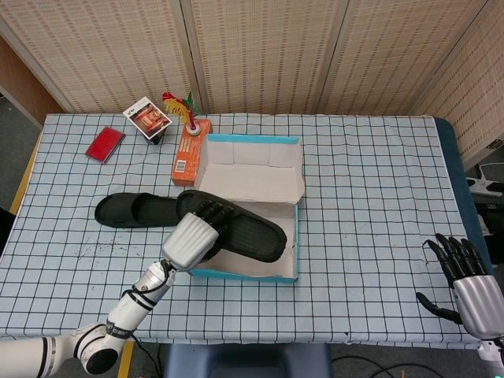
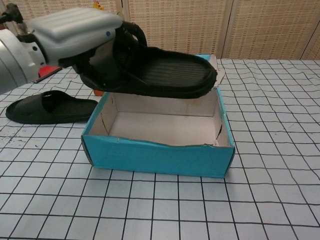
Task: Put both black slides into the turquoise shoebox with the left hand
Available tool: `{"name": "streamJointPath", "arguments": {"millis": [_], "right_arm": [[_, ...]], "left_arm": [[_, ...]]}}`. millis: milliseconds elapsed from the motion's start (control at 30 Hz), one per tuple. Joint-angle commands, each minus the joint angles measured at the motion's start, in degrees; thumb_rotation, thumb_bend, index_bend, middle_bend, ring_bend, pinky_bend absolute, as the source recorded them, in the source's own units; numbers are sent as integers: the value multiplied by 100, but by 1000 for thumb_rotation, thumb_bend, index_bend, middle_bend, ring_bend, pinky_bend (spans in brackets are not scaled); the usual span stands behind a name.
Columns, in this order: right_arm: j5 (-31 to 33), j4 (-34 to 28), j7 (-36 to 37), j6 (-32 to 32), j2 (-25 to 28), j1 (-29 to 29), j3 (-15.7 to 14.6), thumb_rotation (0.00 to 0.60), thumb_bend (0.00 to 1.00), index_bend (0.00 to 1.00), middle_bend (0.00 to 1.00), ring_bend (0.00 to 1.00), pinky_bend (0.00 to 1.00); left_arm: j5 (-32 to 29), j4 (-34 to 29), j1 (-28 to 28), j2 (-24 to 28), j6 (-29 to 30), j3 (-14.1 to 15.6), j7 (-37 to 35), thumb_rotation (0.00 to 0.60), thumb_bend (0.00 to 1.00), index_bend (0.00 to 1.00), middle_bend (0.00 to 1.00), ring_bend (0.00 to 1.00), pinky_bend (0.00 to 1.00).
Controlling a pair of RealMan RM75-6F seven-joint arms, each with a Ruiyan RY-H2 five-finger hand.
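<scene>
My left hand (image 1: 191,238) (image 2: 75,31) grips one black slide (image 1: 244,230) (image 2: 167,72) by its strap and holds it level in the air above the open turquoise shoebox (image 1: 236,273) (image 2: 155,155). Nothing lies inside the box. The other black slide (image 1: 135,210) (image 2: 50,106) lies flat on the checked cloth to the left of the box. My right hand (image 1: 465,279) hovers open near the table's front right corner, holding nothing.
Behind the box stand an orange carton (image 1: 189,153), a feather shuttlecock (image 1: 183,106) and a small picture box (image 1: 148,118). A red case (image 1: 104,145) lies at the back left. The box's lid (image 1: 250,173) stands open behind it.
</scene>
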Motion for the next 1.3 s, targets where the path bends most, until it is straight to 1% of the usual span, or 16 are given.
{"name": "streamJointPath", "arguments": {"millis": [33, 133, 167, 267, 433, 567, 867, 967, 1100, 1300], "right_arm": [[-5, 3, 25, -24, 4, 8, -6, 477, 157, 0, 0, 0, 0], [-14, 6, 58, -47, 10, 14, -13, 477, 157, 0, 0, 0, 0], [-14, 8, 71, -48, 13, 13, -15, 477, 157, 0, 0, 0, 0], [-16, 11, 84, -64, 19, 14, -19, 477, 158, 0, 0, 0, 0], [0, 13, 109, -65, 29, 10, -7, 477, 157, 0, 0, 0, 0], [0, 15, 104, -84, 23, 13, -7, 477, 158, 0, 0, 0, 0], [-36, 0, 113, -66, 35, -2, -22, 477, 158, 0, 0, 0, 0], [-37, 7, 127, -55, 38, -7, -17, 476, 158, 0, 0, 0, 0], [-56, 17, 100, -112, 22, 11, -36, 477, 157, 0, 0, 0, 0], [-85, 8, 104, -119, 28, 12, -54, 477, 158, 0, 0, 0, 0]], "left_arm": [[-460, 202, -290, -341, -260, -70, 245, 600, 800, 799, 806, 667, 740], [-1043, 277, -476, -510, -423, -149, 457, 600, 800, 799, 806, 667, 741], [-1349, 280, -554, -556, -507, -202, 490, 600, 800, 799, 806, 667, 742], [-1990, 322, -772, -611, -700, -351, 469, 600, 801, 799, 806, 673, 748], [-2664, 349, -1030, -559, -914, -489, 233, 600, 803, 799, 810, 685, 762], [-2966, 497, -1226, -577, -986, -467, 133, 600, 803, 799, 811, 686, 762], [-3406, 1136, -1640, -814, -1112, -335, -100, 600, 802, 799, 811, 686, 762], [-3660, 1321, -1744, -875, -1135, -216, -62, 600, 804, 798, 811, 687, 764], [-4055, 1565, -1885, -1013, -1159, -171, -126, 600, 812, 798, 812, 689, 768], [-4214, 1782, -2009, -1124, -1069, -50, -130, 600, 808, 797, 814, 691, 772]]}}
